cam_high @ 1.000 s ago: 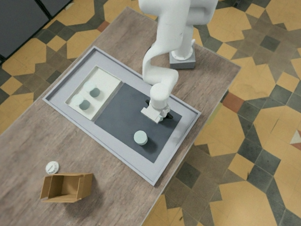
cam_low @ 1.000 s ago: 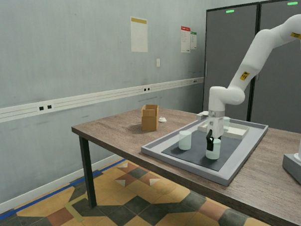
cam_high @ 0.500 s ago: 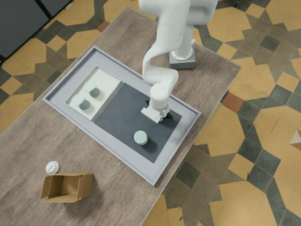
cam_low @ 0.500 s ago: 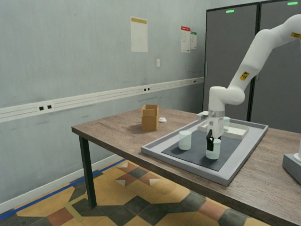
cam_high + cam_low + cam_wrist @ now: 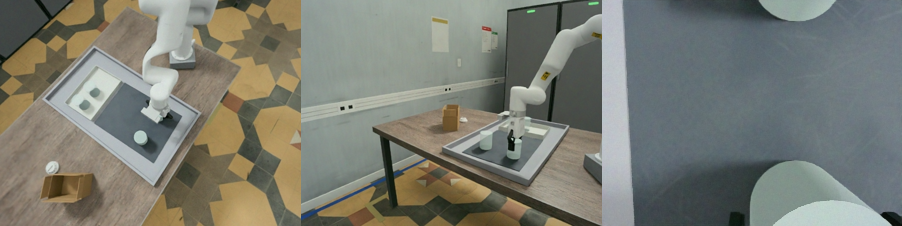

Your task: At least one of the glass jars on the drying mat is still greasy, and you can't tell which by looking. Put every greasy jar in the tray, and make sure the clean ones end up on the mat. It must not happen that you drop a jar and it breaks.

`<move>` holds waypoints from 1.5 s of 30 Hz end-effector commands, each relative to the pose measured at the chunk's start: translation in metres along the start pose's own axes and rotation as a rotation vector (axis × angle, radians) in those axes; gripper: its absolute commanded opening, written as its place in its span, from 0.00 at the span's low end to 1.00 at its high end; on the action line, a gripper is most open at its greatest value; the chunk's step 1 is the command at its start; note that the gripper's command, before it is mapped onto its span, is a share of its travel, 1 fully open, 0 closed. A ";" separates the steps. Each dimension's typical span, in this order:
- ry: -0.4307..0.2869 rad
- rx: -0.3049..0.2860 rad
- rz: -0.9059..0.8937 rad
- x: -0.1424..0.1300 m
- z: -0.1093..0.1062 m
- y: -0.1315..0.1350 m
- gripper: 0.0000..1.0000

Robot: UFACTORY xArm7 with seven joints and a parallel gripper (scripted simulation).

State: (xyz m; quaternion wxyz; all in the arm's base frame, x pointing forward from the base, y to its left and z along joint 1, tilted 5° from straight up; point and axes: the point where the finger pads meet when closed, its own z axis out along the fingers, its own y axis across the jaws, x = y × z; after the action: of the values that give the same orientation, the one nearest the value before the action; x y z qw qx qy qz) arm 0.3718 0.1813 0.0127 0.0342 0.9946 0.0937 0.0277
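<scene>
The dark drying mat (image 5: 119, 107) (image 5: 702, 100) bears two pale green glass jars. One jar (image 5: 160, 119) (image 5: 517, 154) (image 5: 789, 187) stands between the fingers of my gripper (image 5: 158, 109) (image 5: 516, 143) (image 5: 814, 219), which is open around it, low at its upper part. The other jar (image 5: 140, 137) (image 5: 486, 140) (image 5: 798, 7) stands apart toward the mat's far edge. Two more jars (image 5: 94, 92) (image 5: 84, 104) stand side by side in the cream tray (image 5: 107, 77) (image 5: 543, 131). In the exterior view, my gripper partly hides the tray. No grease is visible on any jar.
A grey raised-edge surround (image 5: 82, 60) (image 5: 552, 143) holds mat and tray. An open cardboard box (image 5: 84, 187) (image 5: 450, 123) and a small white round dial-like object (image 5: 52, 167) (image 5: 463, 120) stand on the wooden table beyond it.
</scene>
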 end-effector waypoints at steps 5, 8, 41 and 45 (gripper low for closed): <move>0.003 0.001 0.000 0.001 -0.001 0.000 0.83; 0.003 0.001 0.000 0.001 -0.001 0.000 0.83; 0.003 0.001 0.000 0.001 -0.001 0.000 0.77; 0.003 0.001 0.000 0.001 -0.001 0.000 0.77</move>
State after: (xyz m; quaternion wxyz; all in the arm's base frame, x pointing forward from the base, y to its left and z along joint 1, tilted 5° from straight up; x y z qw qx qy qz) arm 0.3718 0.1814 0.0127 0.0342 0.9946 0.0937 0.0277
